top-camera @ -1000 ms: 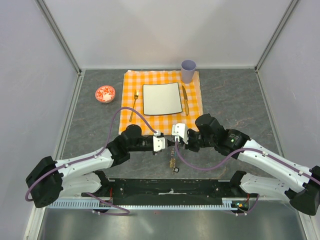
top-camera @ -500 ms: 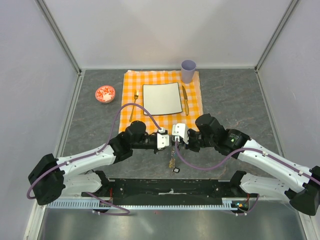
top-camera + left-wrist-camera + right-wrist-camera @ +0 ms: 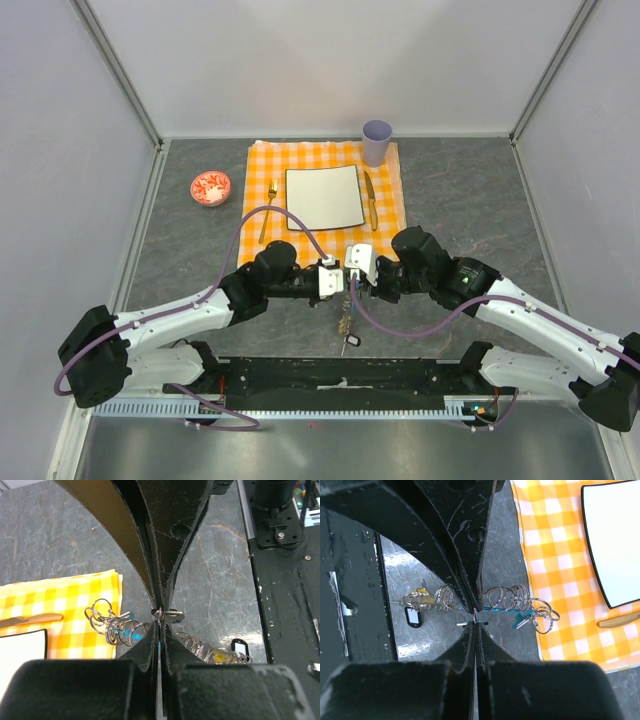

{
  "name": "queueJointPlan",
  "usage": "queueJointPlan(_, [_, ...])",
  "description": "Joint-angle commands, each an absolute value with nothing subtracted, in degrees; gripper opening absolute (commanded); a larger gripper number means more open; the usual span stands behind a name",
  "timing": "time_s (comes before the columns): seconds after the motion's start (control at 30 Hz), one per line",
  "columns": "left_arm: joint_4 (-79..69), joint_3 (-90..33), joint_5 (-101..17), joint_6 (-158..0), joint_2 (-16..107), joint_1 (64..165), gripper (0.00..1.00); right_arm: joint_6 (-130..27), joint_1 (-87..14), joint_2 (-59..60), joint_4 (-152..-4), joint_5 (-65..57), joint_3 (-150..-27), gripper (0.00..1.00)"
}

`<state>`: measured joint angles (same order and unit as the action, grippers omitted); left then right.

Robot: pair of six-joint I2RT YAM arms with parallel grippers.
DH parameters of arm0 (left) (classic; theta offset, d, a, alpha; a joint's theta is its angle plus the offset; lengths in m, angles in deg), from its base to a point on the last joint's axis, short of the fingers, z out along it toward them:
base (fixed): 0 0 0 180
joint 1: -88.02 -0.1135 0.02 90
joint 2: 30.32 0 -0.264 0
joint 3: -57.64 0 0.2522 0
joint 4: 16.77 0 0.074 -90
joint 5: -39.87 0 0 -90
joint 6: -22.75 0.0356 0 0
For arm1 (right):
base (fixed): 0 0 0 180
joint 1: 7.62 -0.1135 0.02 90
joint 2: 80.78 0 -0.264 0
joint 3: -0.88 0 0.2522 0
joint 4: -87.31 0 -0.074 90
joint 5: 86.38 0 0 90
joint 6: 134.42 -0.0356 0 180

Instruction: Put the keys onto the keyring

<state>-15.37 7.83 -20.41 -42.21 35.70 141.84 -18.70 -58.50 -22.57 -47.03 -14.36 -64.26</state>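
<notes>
Table [image 3: 470,200], grey stone, with orange checked cloth [image 3: 325,245]; just off the cloth's near edge, tip to tip, my right pincer [image 3: 476,615] sits pinched shut on the turquoise-tagged keyring [image 3: 515,599], my left pincer [image 3: 160,620] sits pinched shut on one small silvery key [image 3: 172,615].

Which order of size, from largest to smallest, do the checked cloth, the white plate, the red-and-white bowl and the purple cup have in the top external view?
1. checked cloth
2. plate
3. bowl and cup: they look about alike, so I do not rank them.
</notes>
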Motion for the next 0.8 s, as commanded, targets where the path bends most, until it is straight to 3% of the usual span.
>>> queueJointPlan(0.0, [-17.1,5.2,-27.0,-45.9,35.9,142.3,0.02,-18.2,-59.0,-22.9,-52.3,-17.3,-67.1,0.00])
queueJointPlan(0.53, [-15.5,2.7,-33.5,-55.6,36.8,139.3,0.02,-17.3,-59.0,-23.0,-51.2,-15.5,-66.1,0.00])
queueJointPlan(0.77, [-19.5,6.3,-30.5,-55.6,33.9,139.3,0.02,-18.3,-59.0,-23.6,-51.9,-14.7,-64.9,0.00])
